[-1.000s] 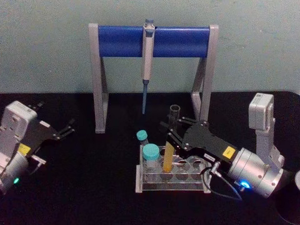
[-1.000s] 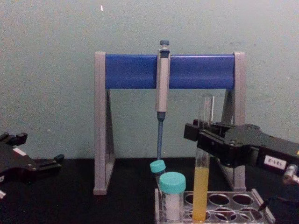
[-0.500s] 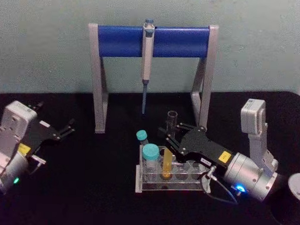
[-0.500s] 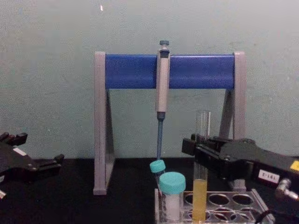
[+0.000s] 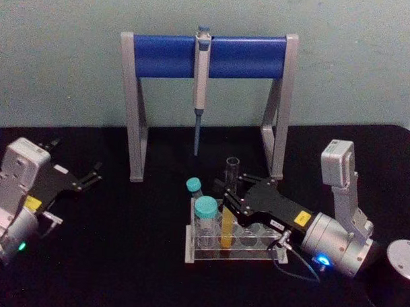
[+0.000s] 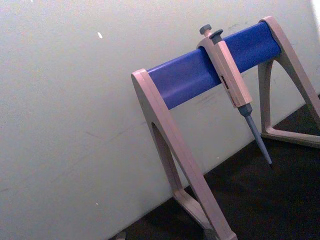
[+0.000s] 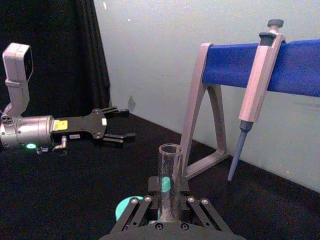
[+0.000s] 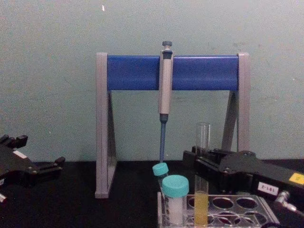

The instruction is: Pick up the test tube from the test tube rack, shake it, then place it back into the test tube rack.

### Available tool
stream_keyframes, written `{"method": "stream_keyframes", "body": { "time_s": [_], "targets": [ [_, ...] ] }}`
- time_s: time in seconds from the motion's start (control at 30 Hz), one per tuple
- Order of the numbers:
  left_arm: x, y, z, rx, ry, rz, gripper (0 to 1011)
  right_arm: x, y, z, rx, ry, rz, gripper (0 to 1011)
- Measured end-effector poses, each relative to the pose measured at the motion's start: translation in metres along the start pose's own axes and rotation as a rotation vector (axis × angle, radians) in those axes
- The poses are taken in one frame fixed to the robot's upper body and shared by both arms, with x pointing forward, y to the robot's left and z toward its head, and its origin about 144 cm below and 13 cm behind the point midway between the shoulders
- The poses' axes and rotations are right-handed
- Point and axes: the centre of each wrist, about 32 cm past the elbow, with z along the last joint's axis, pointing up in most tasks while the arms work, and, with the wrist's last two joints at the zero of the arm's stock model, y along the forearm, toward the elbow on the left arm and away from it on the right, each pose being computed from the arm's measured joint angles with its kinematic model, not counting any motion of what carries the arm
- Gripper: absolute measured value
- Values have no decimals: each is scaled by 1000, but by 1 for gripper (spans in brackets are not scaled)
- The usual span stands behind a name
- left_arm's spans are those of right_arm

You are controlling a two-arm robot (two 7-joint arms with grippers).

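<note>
Your right gripper (image 5: 232,193) reaches in low from the right, its fingers closed around the upright test tube (image 5: 228,209), which stands in a hole of the test tube rack (image 5: 234,245) with yellow-orange liquid filling its lower part. Your left gripper (image 5: 90,176) rests parked at the left on the black table (image 5: 134,259), fingers spread apart. The rack also holds 2 teal-capped tubes (image 5: 204,221) beside the test tube, in front of the blue stand (image 5: 208,56) carrying 1 pipette (image 5: 200,86).
</note>
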Motion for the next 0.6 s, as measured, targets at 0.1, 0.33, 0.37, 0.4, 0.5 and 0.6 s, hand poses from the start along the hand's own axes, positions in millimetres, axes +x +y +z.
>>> {"method": "stream_keyframes", "body": {
  "time_s": [0.1,0.33,0.37,0.4,0.5,0.6],
  "targets": [
    [0,0,0,0,0,0,1001,0,1,-1,-5,2,-1,226],
    [0,0,0,0,0,0,1001,-1,1,-3,-12,7,-6,226],
    [0,0,0,0,0,0,1001,-1,2,-3,-13,7,-7,226],
    [0,0,0,0,0,0,1001,-1,2,-3,-14,8,-9,226],
    [0,0,0,0,0,0,1001,-1,2,-3,-15,6,-11,226],
    [0,0,0,0,0,0,1001,-1,2,-3,-15,6,-12,226]
  ]
}}
